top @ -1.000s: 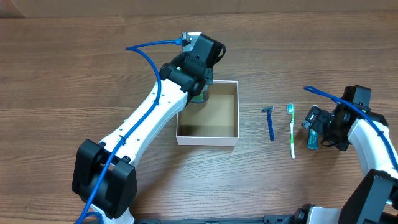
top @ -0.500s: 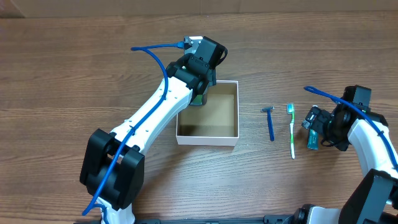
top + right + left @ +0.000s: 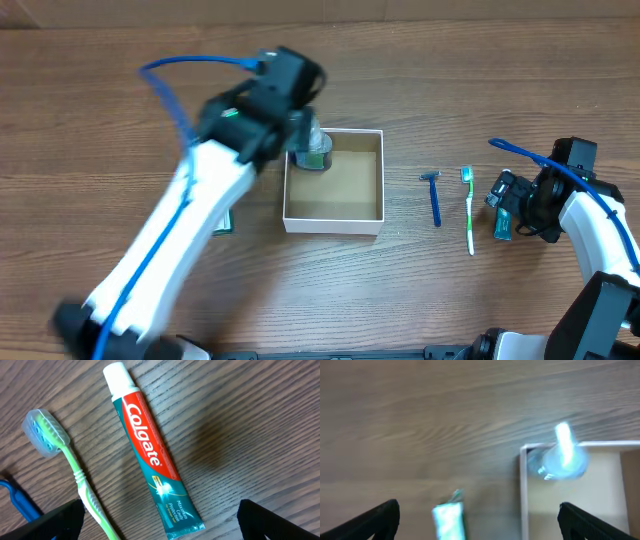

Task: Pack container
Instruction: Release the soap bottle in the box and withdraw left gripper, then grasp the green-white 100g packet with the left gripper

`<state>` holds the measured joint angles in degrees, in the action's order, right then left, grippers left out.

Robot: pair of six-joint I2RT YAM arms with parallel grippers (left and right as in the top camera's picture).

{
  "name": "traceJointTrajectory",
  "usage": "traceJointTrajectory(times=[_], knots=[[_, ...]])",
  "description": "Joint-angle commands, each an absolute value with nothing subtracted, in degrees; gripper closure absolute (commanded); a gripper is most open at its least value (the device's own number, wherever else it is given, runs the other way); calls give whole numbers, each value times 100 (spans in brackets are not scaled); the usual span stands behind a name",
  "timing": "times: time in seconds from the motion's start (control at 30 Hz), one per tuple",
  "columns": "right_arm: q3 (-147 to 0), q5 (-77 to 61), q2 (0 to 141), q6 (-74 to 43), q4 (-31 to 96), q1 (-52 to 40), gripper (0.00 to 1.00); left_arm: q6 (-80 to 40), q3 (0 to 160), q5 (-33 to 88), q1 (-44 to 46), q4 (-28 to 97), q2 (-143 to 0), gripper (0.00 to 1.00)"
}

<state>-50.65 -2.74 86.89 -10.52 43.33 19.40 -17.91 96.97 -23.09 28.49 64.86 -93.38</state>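
1 btl (image 3: 313, 150) in container (image 3: 333, 226), toothpaste (image 3: 152, 455) outside

Stretches the left arm (image 3: 190, 220) diagonally from the lower left toward the upper middle, blurred overhead. Holds the left gripper (image 3: 479, 510) with jaws spread wide, nothing between. Bends the right arm (image 3: 600, 225) in from the right edge, right gripper (image 3: 160, 510) likewise spread, empty.

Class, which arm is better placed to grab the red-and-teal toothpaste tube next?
Right. Its open fingers hover over the red-and-teal Colgate toothpaste tube; the left arm is beyond the white-walled cardboard box.
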Motion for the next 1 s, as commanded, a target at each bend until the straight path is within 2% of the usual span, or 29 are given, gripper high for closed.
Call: traceJointTrajectory(times=[0.0, 0.2, 0.33, 0.43, 0.7, 0.97], knots=[[-5172, -268, 8678, -1070, 4316, 1914, 0, -1671, 9852, -1833, 2408, 7135, -8646, 0], [-5172, -268, 8678, -1070, 4316, 1914, 0, -1619, 9819, -1483, 1977, 8020, -8449, 0], [-5172, -268, 8678, -1070, 4316, 1914, 0, -897, 9413, -722, 1979, 7961, -8447, 0], [-5172, -268, 8678, -1070, 4316, 1914, 0, -847, 8764, -596, 1977, 7719, -8447, 0], [-5172, -268, 8678, -1070, 4316, 1914, 0, -1557, 6702, -314, 1662, 6114, -8447, 0], [-5172, -268, 8678, -1070, 4316, 1914, 0, -1806, 5953, -294, 919, 5404, -8447, 0]])
